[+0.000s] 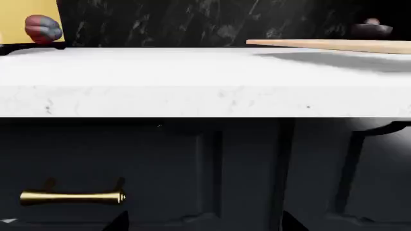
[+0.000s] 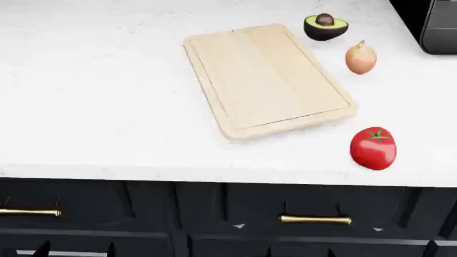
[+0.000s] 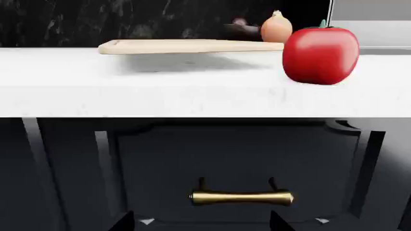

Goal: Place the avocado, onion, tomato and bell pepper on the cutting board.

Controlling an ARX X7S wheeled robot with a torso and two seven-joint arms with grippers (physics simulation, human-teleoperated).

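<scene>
The cutting board [image 2: 268,80] lies bare on the white counter. The avocado [image 2: 326,27] and the onion [image 2: 360,58] sit just past its far right corner. The tomato [image 2: 373,148] stands near the counter's front edge, right of the board, and shows large in the right wrist view [image 3: 320,54]. The bell pepper [image 1: 43,29] shows only in the left wrist view, far off on the counter by a yellow wall. My left gripper [image 1: 204,224] and right gripper [image 3: 200,222] are both open and empty, below counter level in front of the dark drawers.
A black appliance [image 2: 435,27] stands at the back right corner. Brass drawer handles [image 2: 315,219] [image 2: 29,212] stick out of the cabinet front under the counter's overhanging edge [image 2: 214,176]. A dark marbled backsplash [image 1: 212,21] rises behind the counter.
</scene>
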